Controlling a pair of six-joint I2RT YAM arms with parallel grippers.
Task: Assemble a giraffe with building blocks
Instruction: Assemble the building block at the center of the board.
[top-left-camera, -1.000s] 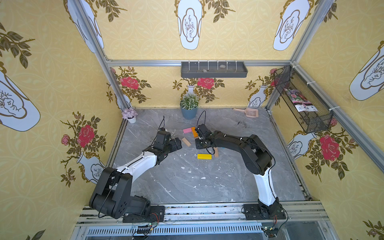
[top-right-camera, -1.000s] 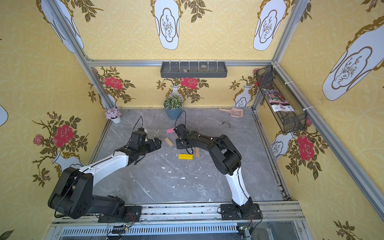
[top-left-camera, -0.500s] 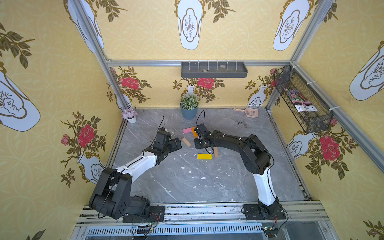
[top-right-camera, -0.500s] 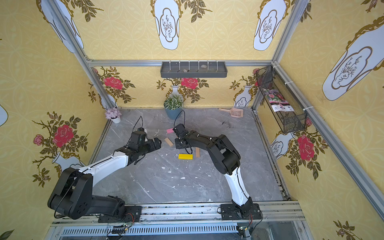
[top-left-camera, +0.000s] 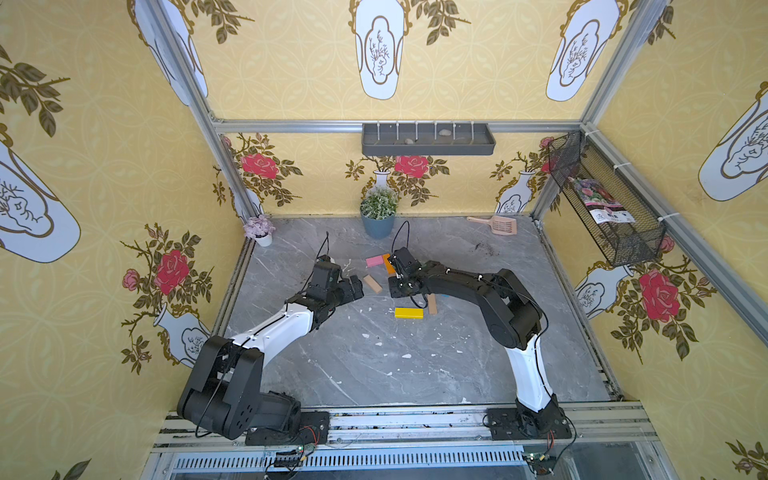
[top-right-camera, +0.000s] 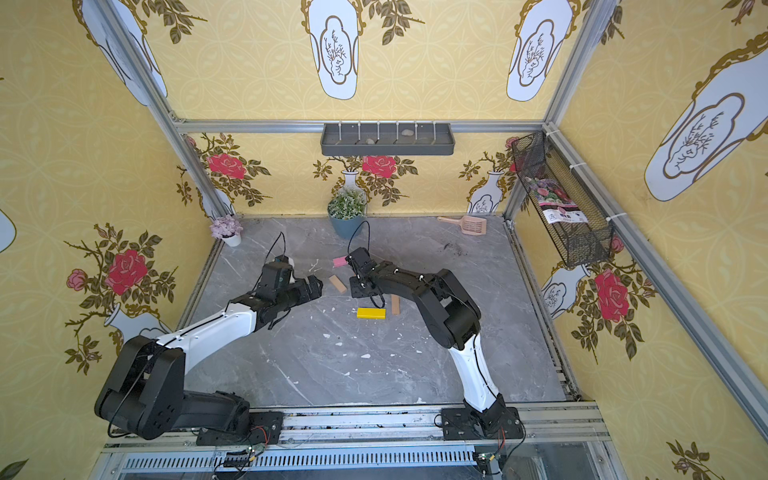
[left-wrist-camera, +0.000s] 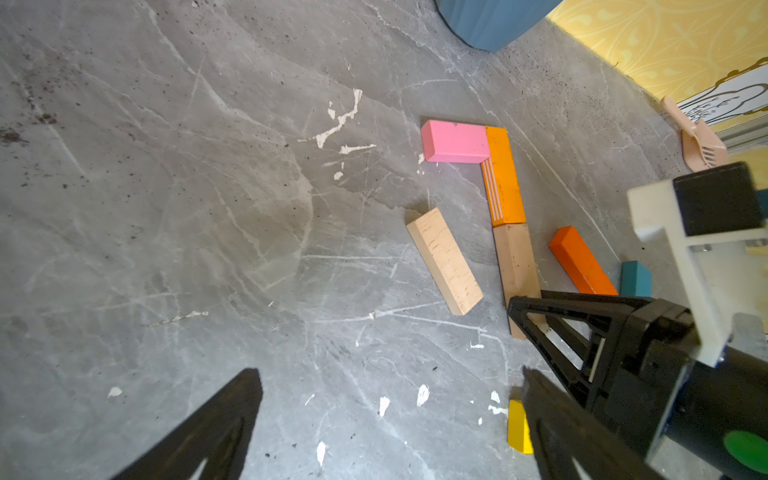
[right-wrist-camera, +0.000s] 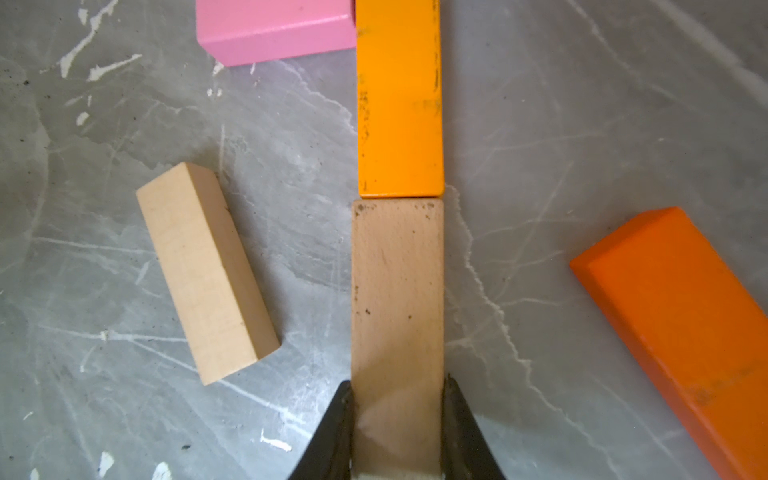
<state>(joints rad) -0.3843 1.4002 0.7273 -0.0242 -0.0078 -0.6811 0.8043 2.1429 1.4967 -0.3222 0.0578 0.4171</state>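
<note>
On the grey marble tabletop (top-left-camera: 374, 365), the part-built giraffe (left-wrist-camera: 505, 178) lies near the centre, a little toward the potted plant (top-left-camera: 377, 226) at 12 o'clock.

The right gripper (right-wrist-camera: 397, 386) is clamped across the near end of the tan neck block (right-wrist-camera: 397, 282), 1 finger on each long side. This is probably so the block can be steered square against its neighbour. Its far end meets the amber-orange block (right-wrist-camera: 399, 99), touching or nearly so, and the 2 form 1 straight line. In a top view that neck's long axis runs roughly 11 to 5 o'clock.

The left gripper (left-wrist-camera: 388, 374) hovers at 9 o'clock of the neck, fingers wide apart and empty. It is likely placed to reach the loose tan block (left-wrist-camera: 444, 262), which lies skewed beside the neck.

The pink head block (right-wrist-camera: 282, 33) touches the amber block's far end and points toward 9 o'clock. The darker orange block (right-wrist-camera: 681, 316) and blue block (left-wrist-camera: 636, 278) lie unplaced at 3 o'clock. The yellow block (top-left-camera: 409, 313) lies at 6, its long axis 9 to 3.
</note>
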